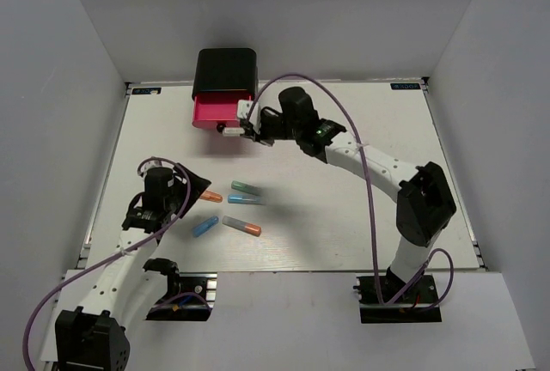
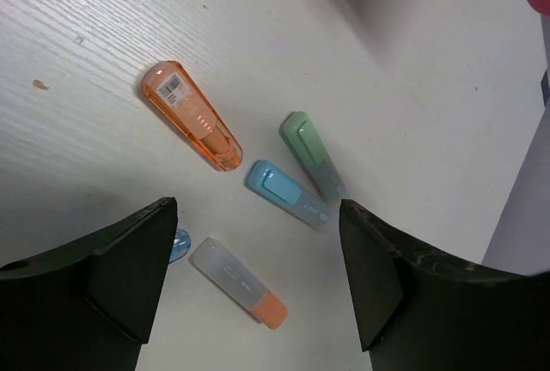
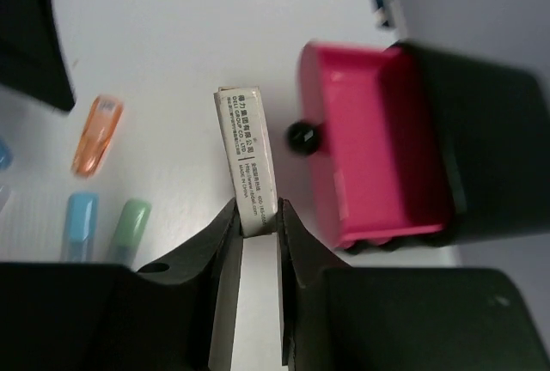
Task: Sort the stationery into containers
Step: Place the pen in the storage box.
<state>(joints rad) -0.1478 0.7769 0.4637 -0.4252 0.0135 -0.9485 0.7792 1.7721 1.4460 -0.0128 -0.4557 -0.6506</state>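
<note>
The black cabinet (image 1: 225, 69) stands at the back with one pink drawer (image 1: 215, 112) pulled out and looking empty. My right gripper (image 1: 243, 128) is shut on the whitish block (image 1: 230, 130), just in front of the drawer; the right wrist view shows the block (image 3: 246, 161) between the fingers beside the drawer (image 3: 378, 148) and its black knob (image 3: 302, 136). My left gripper (image 1: 196, 186) is open and empty above the pieces: orange (image 2: 191, 115), green-and-clear (image 2: 311, 153), blue (image 2: 288, 194), grey with orange tip (image 2: 238, 282).
A second blue piece (image 1: 204, 226) lies left of the grey one, half hidden behind my left finger in the wrist view. The white table ends at grey walls on the left, right and back. The other drawers are hidden under the open one.
</note>
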